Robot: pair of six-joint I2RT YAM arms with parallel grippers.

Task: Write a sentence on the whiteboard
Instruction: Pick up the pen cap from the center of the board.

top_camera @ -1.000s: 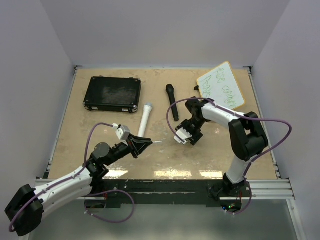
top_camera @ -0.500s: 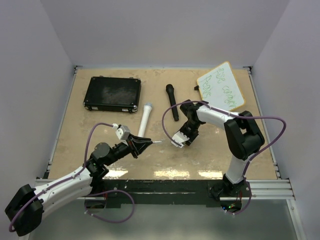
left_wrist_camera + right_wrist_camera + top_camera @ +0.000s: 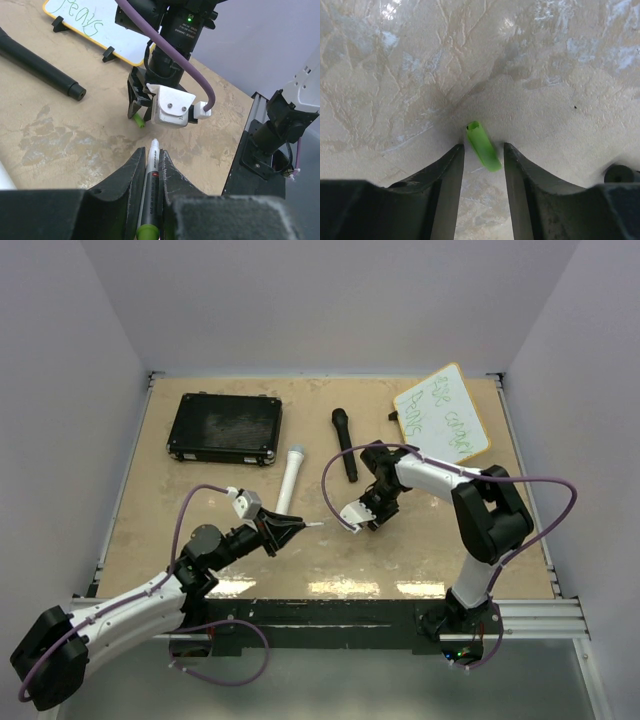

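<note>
The whiteboard lies tilted at the table's back right, with green handwritten words across it; its lower edge shows in the left wrist view. My left gripper is shut on an uncapped marker with a green end, its tip pointing at the right gripper. My right gripper is open, jaws pointing down at the table, straddling the green marker cap, which lies loose between the fingertips. The cap also shows in the left wrist view.
A black rectangular case lies at the back left. A white microphone and a black microphone lie mid-table. The right arm's purple cable loops over the table beside the gripper.
My right gripper has moved a little left and down over the green cap on the table. The left arm holds still with the marker.
</note>
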